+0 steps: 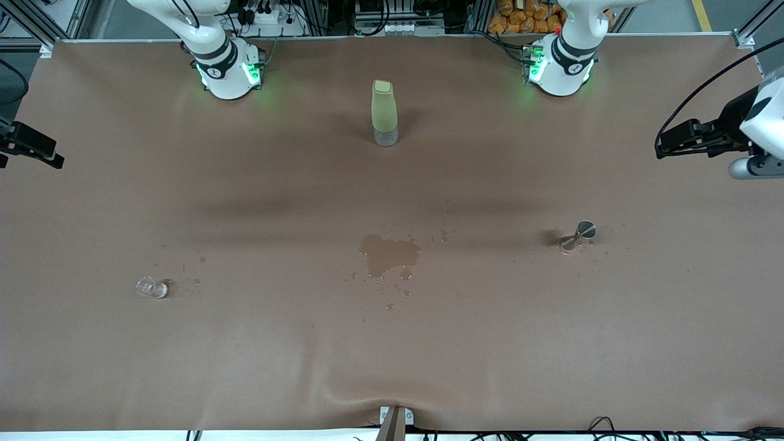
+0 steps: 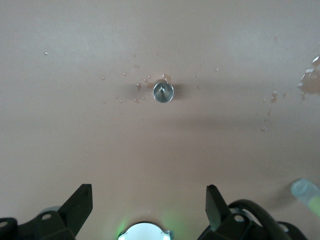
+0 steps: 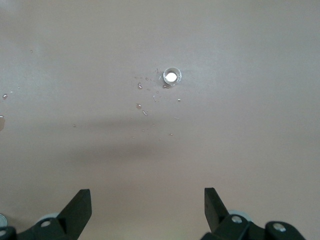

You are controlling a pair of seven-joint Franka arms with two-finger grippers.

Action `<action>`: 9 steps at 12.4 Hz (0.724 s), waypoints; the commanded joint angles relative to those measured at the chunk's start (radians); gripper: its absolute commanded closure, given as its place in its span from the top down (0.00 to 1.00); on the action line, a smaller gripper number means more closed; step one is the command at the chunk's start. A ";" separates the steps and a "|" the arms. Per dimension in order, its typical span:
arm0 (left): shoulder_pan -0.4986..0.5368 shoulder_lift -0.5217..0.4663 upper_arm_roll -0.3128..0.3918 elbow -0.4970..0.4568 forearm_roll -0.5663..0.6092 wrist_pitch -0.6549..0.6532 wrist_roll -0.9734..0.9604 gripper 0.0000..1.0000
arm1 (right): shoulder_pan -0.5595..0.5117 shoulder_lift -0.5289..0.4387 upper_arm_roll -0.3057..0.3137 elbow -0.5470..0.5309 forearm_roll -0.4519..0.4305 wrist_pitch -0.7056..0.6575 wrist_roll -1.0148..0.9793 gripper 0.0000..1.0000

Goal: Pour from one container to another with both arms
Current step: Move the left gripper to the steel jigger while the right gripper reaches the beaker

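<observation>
Currently both the left end effector point(image 2: 147, 202) and right end effector point(image 3: 147, 205) hang spread wide, empty.

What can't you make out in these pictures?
- Glass: too small in the front view to tell whether liquid is in it.
- Jigger: likewise tiny; its contents can't be read.
- Right gripper: cut off by the front view's edge.
- Bottle: cut by the left wrist view's edge, blurred.
</observation>
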 commanded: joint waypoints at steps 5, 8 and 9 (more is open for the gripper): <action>0.066 -0.152 -0.004 -0.318 -0.089 0.213 0.183 1.00 | -0.116 0.106 0.001 -0.001 0.112 0.061 -0.263 1.00; 0.136 -0.168 -0.004 -0.464 -0.221 0.314 0.360 1.00 | -0.185 0.165 0.001 0.003 0.224 0.091 -0.407 1.00; 0.179 -0.168 -0.004 -0.505 -0.270 0.349 0.453 1.00 | -0.202 0.187 0.003 0.005 0.233 0.116 -0.470 1.00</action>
